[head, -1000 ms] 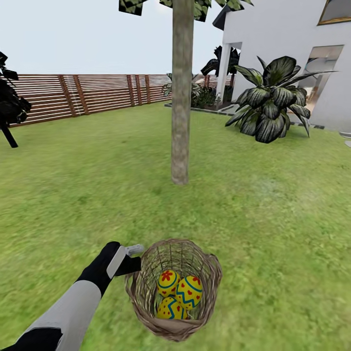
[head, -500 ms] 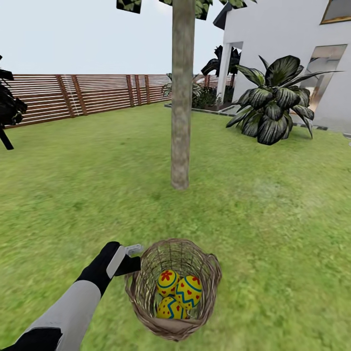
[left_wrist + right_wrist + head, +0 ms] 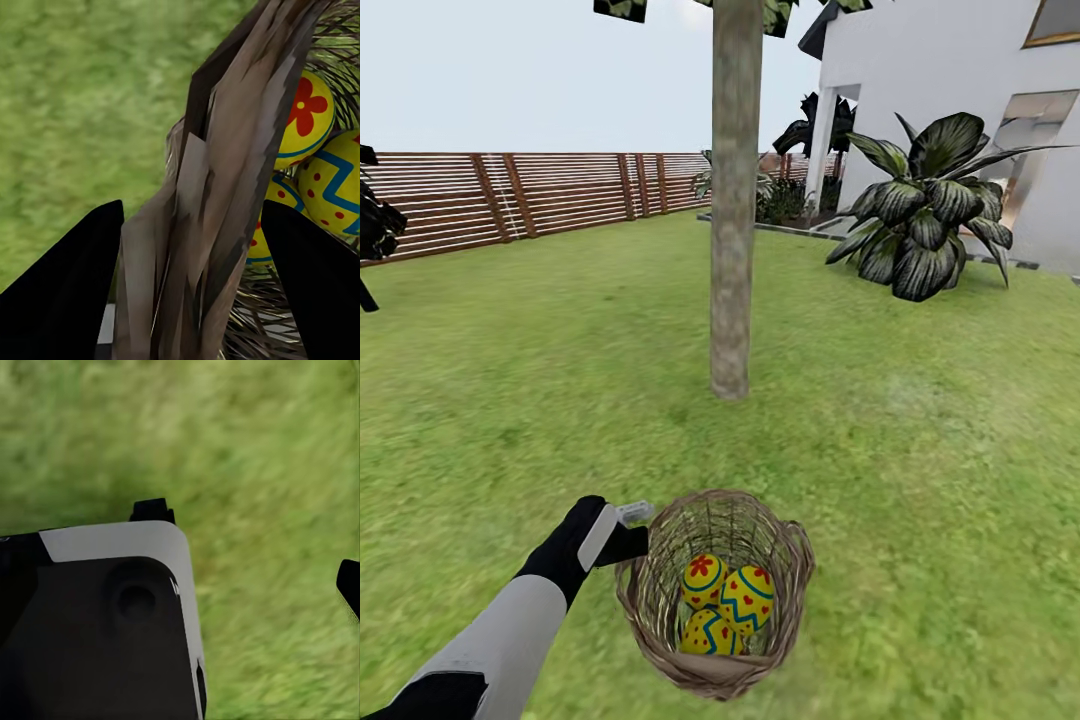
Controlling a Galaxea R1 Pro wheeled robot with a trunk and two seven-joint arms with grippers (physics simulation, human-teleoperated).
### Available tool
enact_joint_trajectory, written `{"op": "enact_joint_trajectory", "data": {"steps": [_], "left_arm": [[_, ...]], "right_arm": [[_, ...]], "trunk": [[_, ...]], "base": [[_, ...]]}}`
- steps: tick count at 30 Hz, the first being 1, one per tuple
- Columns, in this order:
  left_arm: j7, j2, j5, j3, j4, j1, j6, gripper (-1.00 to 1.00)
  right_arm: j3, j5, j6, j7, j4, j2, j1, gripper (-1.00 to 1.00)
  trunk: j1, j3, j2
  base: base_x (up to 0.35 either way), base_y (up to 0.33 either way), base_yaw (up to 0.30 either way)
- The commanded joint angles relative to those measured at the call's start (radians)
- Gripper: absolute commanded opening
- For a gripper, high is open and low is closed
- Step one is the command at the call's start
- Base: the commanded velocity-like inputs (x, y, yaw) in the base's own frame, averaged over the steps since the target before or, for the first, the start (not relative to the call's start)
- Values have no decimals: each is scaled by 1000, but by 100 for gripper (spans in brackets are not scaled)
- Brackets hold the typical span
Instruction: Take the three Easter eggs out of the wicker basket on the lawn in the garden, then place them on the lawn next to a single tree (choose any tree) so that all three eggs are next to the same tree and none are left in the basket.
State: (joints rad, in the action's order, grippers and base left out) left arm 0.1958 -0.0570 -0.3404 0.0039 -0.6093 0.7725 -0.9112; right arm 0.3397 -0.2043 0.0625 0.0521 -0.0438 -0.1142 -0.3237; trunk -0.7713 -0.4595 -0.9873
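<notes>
The wicker basket (image 3: 798,562) hangs low in the head view with three Easter eggs inside: one with a red flower (image 3: 703,577), one with a blue zigzag (image 3: 749,596), and one lower down (image 3: 707,633). My left gripper (image 3: 632,528) is shut on the basket's far-left braided rim. The left wrist view has that rim (image 3: 217,180) between the two dark fingers (image 3: 67,292), with the eggs (image 3: 304,120) just beyond. The tree (image 3: 732,250) with its pale mottled trunk stands straight ahead on the lawn (image 3: 920,450). In the right wrist view a dark fingertip (image 3: 349,585) shows at the edge over grass.
A palm-like plant with dark striped leaves (image 3: 925,215) grows at the right by the white house (image 3: 960,90). The brown slat fence (image 3: 530,195) runs along the back left, with a dark plant (image 3: 372,235) at the far left. A grey-and-black robot part (image 3: 105,622) shows in the right wrist view.
The camera has moved forward: the tree trunk and plants sit lower and nearer in the view. The basket, eggs and left arm keep the same place in the picture.
</notes>
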Motion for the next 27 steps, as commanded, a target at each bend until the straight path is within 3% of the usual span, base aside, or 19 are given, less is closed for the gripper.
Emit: {"op": "enact_joint_trajectory", "data": {"steps": [1, 27], "left_arm": [[10, -1, -25, 1, -1, 1, -1, -100], [10, 0, -25, 1, -1, 1, -1, -100]], "right_arm": [[9, -9, 7, 2, -4, -1, -2, 100], [9, -14, 7, 3, 1, -1, -2, 100]], "trunk": [[-1, -1, -1], [-1, -1, -1]], "base": [[328, 0, 0], [328, 0, 0]]}}
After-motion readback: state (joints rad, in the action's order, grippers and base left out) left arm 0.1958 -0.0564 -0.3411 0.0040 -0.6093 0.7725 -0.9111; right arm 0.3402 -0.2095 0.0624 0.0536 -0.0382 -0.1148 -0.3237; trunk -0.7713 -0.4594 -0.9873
